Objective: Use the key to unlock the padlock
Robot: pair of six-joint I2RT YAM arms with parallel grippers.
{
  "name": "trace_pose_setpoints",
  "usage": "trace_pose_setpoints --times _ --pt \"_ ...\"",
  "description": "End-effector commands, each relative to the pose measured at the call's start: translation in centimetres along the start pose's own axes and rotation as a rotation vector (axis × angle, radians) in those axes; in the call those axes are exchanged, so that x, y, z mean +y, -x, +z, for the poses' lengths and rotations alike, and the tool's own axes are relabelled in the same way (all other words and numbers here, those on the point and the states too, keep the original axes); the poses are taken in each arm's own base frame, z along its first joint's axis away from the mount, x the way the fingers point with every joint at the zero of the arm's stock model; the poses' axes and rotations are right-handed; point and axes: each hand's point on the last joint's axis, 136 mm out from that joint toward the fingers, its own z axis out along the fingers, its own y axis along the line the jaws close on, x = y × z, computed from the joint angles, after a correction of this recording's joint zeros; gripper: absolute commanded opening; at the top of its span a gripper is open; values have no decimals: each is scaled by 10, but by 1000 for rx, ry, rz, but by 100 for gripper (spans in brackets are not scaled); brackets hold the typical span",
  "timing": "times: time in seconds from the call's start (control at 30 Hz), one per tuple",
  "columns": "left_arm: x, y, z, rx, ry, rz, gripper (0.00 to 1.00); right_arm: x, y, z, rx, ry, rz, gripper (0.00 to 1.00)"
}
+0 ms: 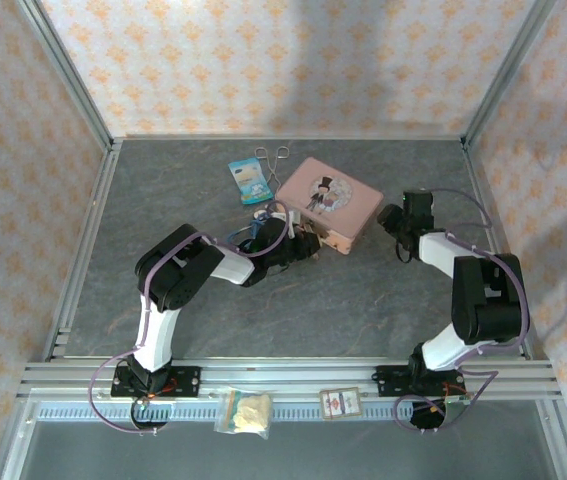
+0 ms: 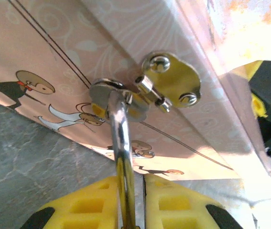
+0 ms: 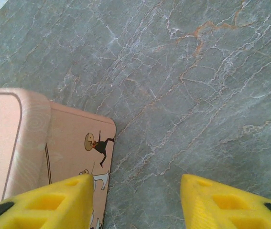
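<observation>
The padlock's thin silver shackle (image 2: 121, 143) is threaded through the brass hasp (image 2: 173, 78) on the front of the pink cartoon tin (image 1: 328, 200). My left gripper (image 2: 137, 179) is shut on the shackle, its yellow fingers (image 2: 87, 205) pressed on either side. The padlock's body is hidden down between them. In the top view this gripper (image 1: 303, 243) sits at the tin's near-left side. My right gripper (image 3: 135, 205) hovers open over the table at the tin's right corner (image 3: 78, 148), holding nothing. The key is out of view.
To the left of the tin lie a blue packet (image 1: 249, 182) and a pair of metal forceps (image 1: 273, 160). A small plastic bag (image 1: 244, 411) and a card (image 1: 341, 403) rest on the front rail. Aluminium frame posts and papered walls enclose the grey table (image 1: 213, 330).
</observation>
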Motion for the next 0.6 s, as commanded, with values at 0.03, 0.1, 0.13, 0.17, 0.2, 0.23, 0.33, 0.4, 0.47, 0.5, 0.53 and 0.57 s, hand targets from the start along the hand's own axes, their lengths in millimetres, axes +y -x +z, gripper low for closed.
trace_pose_setpoints --times 0.03,0.1,0.13,0.17,0.2,0.23,0.33,0.4,0.47,0.5,0.53,0.57 --pt "-38 18 5 -64 -136 17 0 6 20 -23 -76 10 -13 61" --pt "-40 18 5 -78 -139 9 0 11 30 -34 -119 18 -16 68" --pt "-39 18 5 -91 -140 1 0 16 35 -40 -136 37 -19 72" --pt "-38 21 3 -114 -142 -18 0 22 39 -45 -145 62 -18 74" --pt "-37 23 1 -134 -147 -38 0 27 41 -47 -148 85 -19 77" --pt "-37 26 0 -157 -155 -59 0 32 42 -49 -144 103 -7 81" --pt "-37 32 1 -203 -179 -105 0 49 44 -45 -118 149 -36 82" --pt "-40 35 2 -227 -191 -120 0 58 42 -35 -82 148 -76 82" --pt "-42 36 2 -251 -195 -130 0 66 35 -22 -27 149 -104 83" --pt "-43 36 3 -262 -198 -137 0 69 30 -16 -2 156 -104 86" --pt "-42 36 3 -272 -201 -148 0 71 24 -11 16 162 -96 88" --pt "-42 35 3 -279 -206 -160 0 70 19 -8 27 162 -89 91"
